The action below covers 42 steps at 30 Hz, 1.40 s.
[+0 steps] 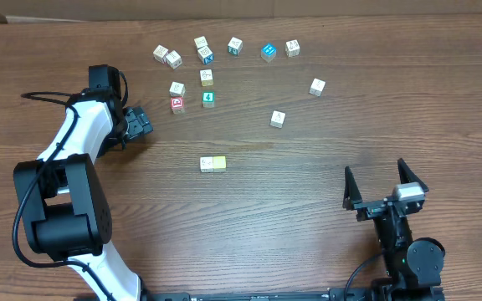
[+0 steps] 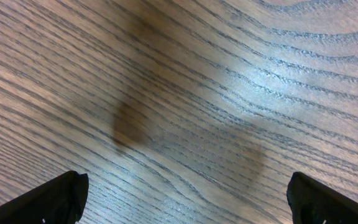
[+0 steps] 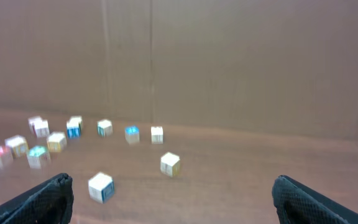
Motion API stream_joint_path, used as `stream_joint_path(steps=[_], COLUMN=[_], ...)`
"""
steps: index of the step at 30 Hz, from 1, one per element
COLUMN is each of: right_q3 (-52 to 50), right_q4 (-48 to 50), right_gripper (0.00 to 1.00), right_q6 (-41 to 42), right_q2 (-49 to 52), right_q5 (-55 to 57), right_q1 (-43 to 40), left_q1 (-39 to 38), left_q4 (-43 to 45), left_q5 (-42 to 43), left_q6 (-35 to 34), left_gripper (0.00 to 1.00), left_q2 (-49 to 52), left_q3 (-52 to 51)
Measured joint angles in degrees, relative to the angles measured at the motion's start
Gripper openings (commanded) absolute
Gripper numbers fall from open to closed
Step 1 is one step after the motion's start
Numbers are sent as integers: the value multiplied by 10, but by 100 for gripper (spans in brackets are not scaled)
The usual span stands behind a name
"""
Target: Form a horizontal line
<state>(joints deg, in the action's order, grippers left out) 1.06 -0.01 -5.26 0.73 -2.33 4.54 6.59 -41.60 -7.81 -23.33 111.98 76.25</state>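
The left arm reaches forward, its left gripper (image 1: 143, 124) spread over bare wood near the red-faced cube (image 1: 176, 104). The right gripper (image 1: 381, 182), drawn back, also gapes. The white cube (image 1: 207, 165) and pale yellow cube (image 1: 219, 163) touch mid-table. The blue cube (image 1: 208, 59), seemingly X-marked, sits farther back.

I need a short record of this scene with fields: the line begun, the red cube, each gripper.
line begun: white cube and pale yellow cube, touching side by side
red-faced cube: apart, among the scattered cubes
left gripper: open, empty, over bare table
right gripper: open, empty, away from all cubes
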Motion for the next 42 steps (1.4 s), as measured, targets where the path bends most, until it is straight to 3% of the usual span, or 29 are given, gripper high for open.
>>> stream_joint_path(steps=[8, 13, 21, 35, 42], right_q3=[0, 31, 254, 596, 716], right_q4=[63, 13, -137, -378, -409], right_gripper=[100, 100, 100, 100, 100], right_q6=[42, 53, 68, 72, 89], right_q2=[0, 0, 52, 312, 438], right_q5=[-3, -30, -57, -172, -235], right_q1=[0, 0, 0, 0, 0], left_q1=[0, 0, 0, 0, 0], left_q4=[-1, -1, -1, -1, -1], left_q5=[0, 0, 0, 0, 0], left_q6=[0, 0, 0, 0, 0], left_gripper=[99, 99, 100, 99, 100], left_q2=[0, 0, 0, 0, 0], left_q3=[0, 0, 0, 0, 0])
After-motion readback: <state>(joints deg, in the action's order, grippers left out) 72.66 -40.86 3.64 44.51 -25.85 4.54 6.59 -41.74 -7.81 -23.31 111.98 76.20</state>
